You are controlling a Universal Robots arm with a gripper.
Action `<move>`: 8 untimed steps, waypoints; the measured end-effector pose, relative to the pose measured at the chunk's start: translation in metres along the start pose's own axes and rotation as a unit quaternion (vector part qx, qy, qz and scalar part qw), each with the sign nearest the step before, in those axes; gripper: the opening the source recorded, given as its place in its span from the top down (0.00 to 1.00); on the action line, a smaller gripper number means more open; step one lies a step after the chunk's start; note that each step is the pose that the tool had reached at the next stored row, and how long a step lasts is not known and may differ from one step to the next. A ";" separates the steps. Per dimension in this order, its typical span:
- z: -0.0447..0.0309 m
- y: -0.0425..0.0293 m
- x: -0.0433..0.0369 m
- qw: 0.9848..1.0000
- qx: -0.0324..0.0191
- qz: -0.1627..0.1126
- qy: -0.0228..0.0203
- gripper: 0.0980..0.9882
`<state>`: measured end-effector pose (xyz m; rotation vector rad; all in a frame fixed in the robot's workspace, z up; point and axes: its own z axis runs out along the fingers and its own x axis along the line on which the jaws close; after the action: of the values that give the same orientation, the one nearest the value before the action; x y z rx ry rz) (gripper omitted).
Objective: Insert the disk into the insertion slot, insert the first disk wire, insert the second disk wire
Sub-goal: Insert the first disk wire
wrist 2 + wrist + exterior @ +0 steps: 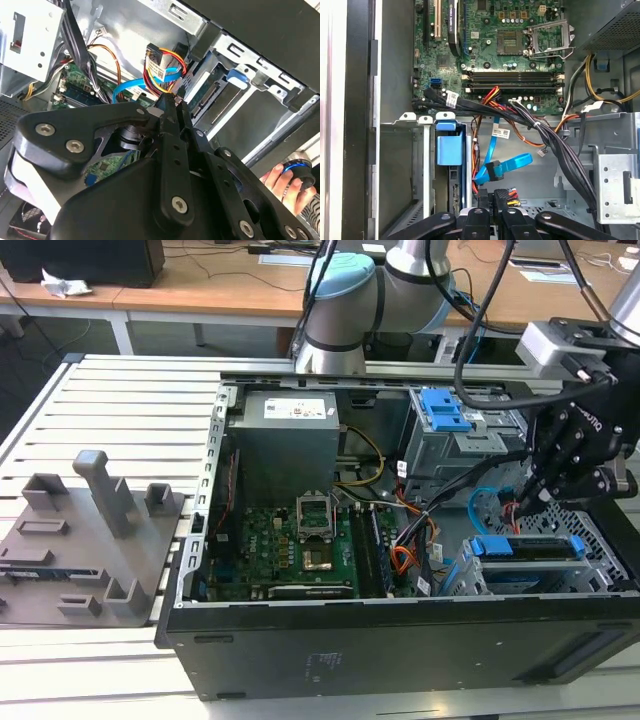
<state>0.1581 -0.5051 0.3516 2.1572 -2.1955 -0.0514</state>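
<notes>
Disk (525, 548) already sits in its metal cage (265, 65), so I think the first wire step is in hand. The claw (492, 197) is pinched narrow on the black plug (507, 192) of the orange and red wire bundle (181, 61), just beside the disk's back end. The plug needs a straight push, I think. Room is tight: the blue cable (512, 162) loops close, and cage edges stand near.
</notes>
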 end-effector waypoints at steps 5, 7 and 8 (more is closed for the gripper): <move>0.0002 0.0000 0.0018 1.000 0.000 0.000 0.000 0.93; 0.0003 -0.0001 0.0023 1.000 0.000 0.000 0.000 0.93; 0.0003 0.0000 0.0029 1.000 0.000 0.000 0.000 0.93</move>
<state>0.1581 -0.5081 0.3514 2.1572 -2.1955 -0.0513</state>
